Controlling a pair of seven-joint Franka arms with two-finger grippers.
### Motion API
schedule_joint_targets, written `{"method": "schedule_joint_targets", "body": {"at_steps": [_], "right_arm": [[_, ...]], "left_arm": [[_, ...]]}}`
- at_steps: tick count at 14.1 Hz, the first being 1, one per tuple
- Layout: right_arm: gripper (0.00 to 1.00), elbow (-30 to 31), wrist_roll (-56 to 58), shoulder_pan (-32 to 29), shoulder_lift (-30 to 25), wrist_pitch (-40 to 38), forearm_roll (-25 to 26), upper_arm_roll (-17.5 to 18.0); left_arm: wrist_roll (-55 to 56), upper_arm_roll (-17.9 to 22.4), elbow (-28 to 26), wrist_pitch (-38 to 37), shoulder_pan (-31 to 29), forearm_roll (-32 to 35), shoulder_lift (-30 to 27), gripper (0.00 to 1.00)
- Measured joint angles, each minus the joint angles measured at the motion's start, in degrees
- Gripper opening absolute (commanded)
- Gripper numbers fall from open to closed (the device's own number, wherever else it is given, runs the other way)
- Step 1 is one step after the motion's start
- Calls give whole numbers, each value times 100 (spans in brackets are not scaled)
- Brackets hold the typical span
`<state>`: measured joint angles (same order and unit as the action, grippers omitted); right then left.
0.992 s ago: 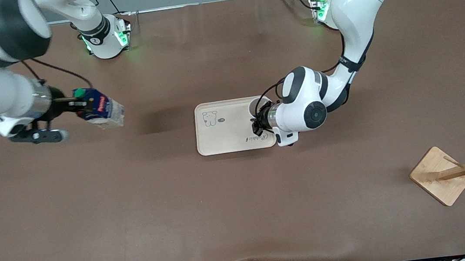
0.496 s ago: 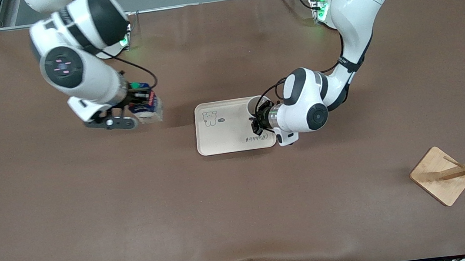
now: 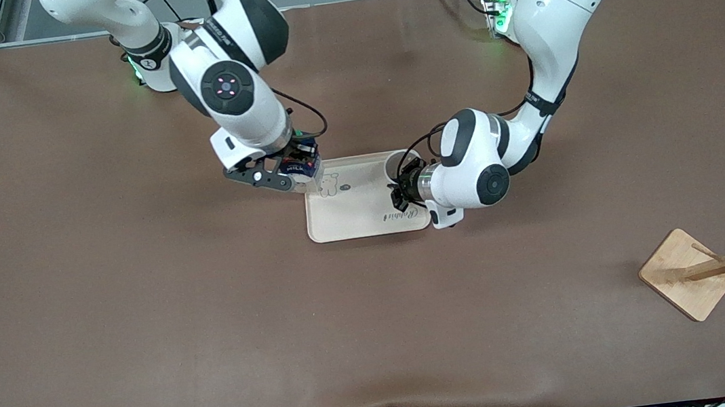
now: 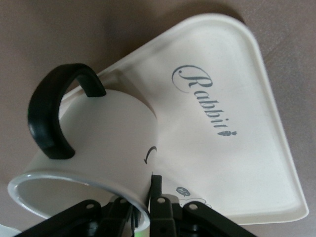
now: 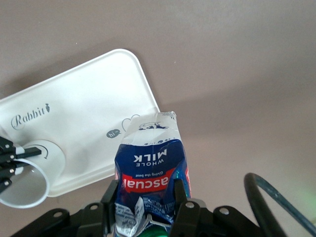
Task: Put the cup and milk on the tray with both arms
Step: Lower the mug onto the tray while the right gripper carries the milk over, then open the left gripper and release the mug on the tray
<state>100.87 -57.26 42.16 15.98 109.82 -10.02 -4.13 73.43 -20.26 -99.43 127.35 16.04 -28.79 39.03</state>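
Right wrist view, milk [image 5: 152,165] upright, cap toward right gripper [image 5: 148,207], fingers clamping carton.

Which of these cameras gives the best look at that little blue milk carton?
The right wrist view: the small dark blue milk carton is at its lower middle, label readable, pinched by the right gripper. The front view shows only a sliver; the left wrist view shows none.
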Motion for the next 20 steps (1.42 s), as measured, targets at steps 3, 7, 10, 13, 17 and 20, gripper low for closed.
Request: {"method": "schedule_joint_targets", "body": {"at_steps": [3,7,10,13,17,20], "right_arm": [[0,0,-443,125,143,461,-9,-1],[0,-2,-684,301,379,916,-33,-2],[100,-47,-727,478,554,1167,-30,-6],[100,-58,-705,556,558,1139,-20,-13],[100,-57,-645,555,663,1142,-20,-41],[100,-243,-550,523,662,869,-20,-109]], "left_arm": [[-18,-2,6,1,0,0,8,48],[-93,-2,34,17,0,0,20,100],[-123,-2,201,17,-4,7,-5,100],[-127,27,458,-246,-65,355,-238,100],[-123,82,1037,-1172,-331,1054,-568,100],[-129,88,1558,-1741,-589,1789,-639,100]]}}
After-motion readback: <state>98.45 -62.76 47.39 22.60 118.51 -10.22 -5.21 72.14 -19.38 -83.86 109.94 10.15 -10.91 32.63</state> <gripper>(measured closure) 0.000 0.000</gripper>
